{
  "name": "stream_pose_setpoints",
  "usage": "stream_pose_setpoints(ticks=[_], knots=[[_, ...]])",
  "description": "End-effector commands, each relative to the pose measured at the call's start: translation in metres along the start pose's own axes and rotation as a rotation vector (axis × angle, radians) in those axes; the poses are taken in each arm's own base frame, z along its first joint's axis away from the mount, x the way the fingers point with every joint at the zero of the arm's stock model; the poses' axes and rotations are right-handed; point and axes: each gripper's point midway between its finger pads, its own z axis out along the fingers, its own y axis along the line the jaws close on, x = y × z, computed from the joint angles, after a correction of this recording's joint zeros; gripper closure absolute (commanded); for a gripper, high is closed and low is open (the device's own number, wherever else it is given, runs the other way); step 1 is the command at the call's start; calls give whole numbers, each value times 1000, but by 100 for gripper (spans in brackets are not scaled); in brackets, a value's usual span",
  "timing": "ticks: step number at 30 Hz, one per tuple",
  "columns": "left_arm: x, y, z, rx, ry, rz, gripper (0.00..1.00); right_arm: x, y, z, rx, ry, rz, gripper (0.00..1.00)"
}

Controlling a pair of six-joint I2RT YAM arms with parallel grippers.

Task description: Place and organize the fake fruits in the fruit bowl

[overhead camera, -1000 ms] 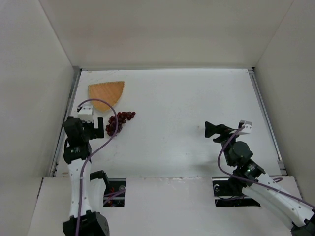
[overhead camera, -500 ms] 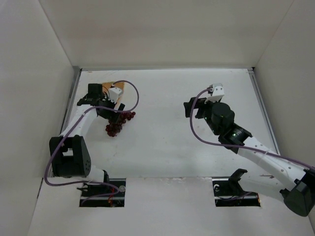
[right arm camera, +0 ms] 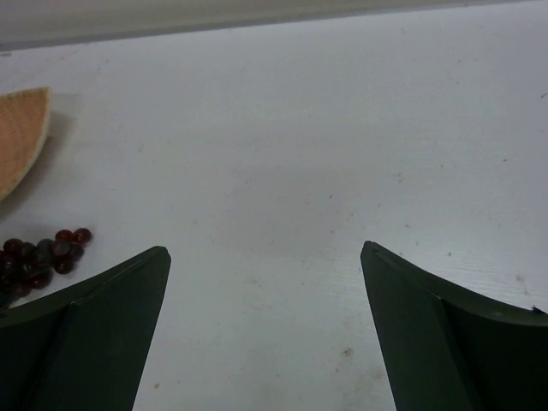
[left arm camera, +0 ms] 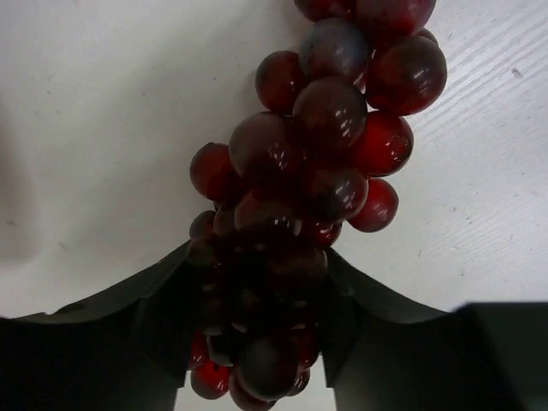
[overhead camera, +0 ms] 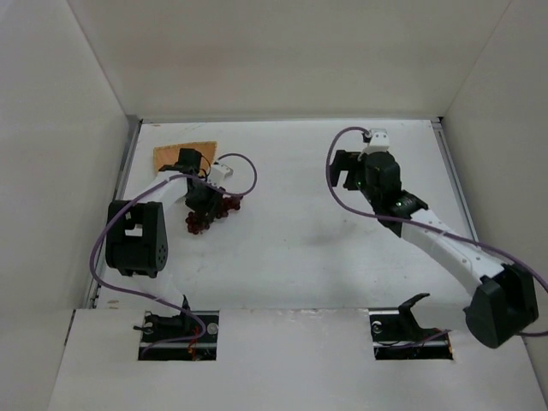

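The fake fruits are one bunch of dark red grapes [overhead camera: 205, 223] lying on the white table just in front of the fruit bowl [overhead camera: 169, 157], an orange-tan wedge dish partly covered by my left arm. My left gripper [overhead camera: 202, 199] sits on the bunch. In the left wrist view its black jaws are shut on the near end of the grapes [left arm camera: 330, 128], with my left gripper [left arm camera: 257, 257] low over the table. My right gripper [overhead camera: 340, 168] hovers open at the back right, empty. Its wrist view [right arm camera: 265, 248] shows the grapes [right arm camera: 43, 253] and bowl [right arm camera: 19, 137] far left.
White walls enclose the table on three sides, with a metal rail along the left edge [overhead camera: 127, 171]. Purple cables loop from both wrists. The bowl lies near the back-left corner, close to the left wall.
My left arm moved from beside the grapes onto them, and its jaws went from open to shut on the bunch. My right arm reached farther back and left.
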Motion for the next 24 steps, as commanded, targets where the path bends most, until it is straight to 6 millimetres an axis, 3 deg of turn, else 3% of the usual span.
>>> stream_pose_setpoints(ticks=[1,2,5,9,11,13,15,18,24], knots=[[-24,5,-10,10,-71,-18,72,2,14,20,-47,104,17,0],[-30,4,-15,13,-91,-15,83,5,15,26,-39,133,8,0],[-65,2,-49,-15,-217,17,87,9,19,41,-25,164,-6,0],[-144,12,-134,-127,-530,64,87,11,36,53,-59,163,-7,0],[-170,34,-168,-186,-621,2,89,14,43,57,-71,168,-8,0],[-183,61,-186,-241,-668,-83,87,16,51,62,-82,173,-9,0],[-185,87,-187,-298,-661,-131,85,22,60,69,-94,186,-15,0],[-181,119,-167,-363,-604,-177,82,32,71,84,-100,204,-18,0],[-172,155,-121,-376,-548,-238,82,24,105,107,-151,196,-17,0]])
